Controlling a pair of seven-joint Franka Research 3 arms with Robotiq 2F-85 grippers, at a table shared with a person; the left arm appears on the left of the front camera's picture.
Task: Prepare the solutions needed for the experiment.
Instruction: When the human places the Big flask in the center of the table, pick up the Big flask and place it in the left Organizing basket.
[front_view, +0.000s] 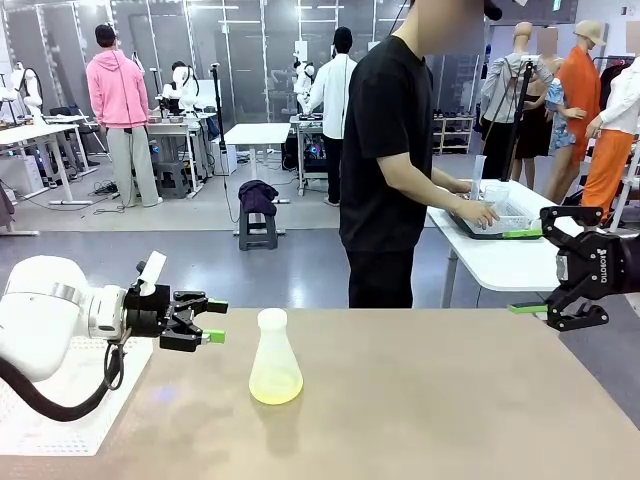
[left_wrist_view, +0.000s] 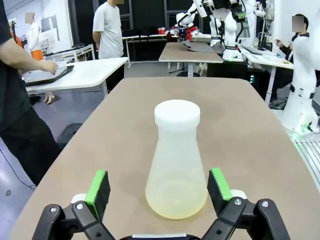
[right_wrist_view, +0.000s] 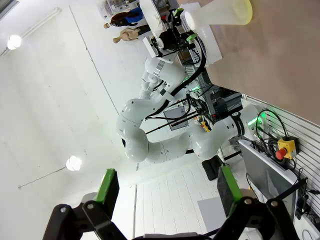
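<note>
The flask (front_view: 275, 360) is the 1 obstacle; bare tabletop (front_view: 450, 400) lies all round it, with a free gap toward the left gripper (front_view: 214, 322).

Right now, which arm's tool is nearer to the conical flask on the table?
Left. The left tool hangs open close beside the flask, on its left, fingers pointing at it. The right tool, also open, is far off to the flask's right.
</note>
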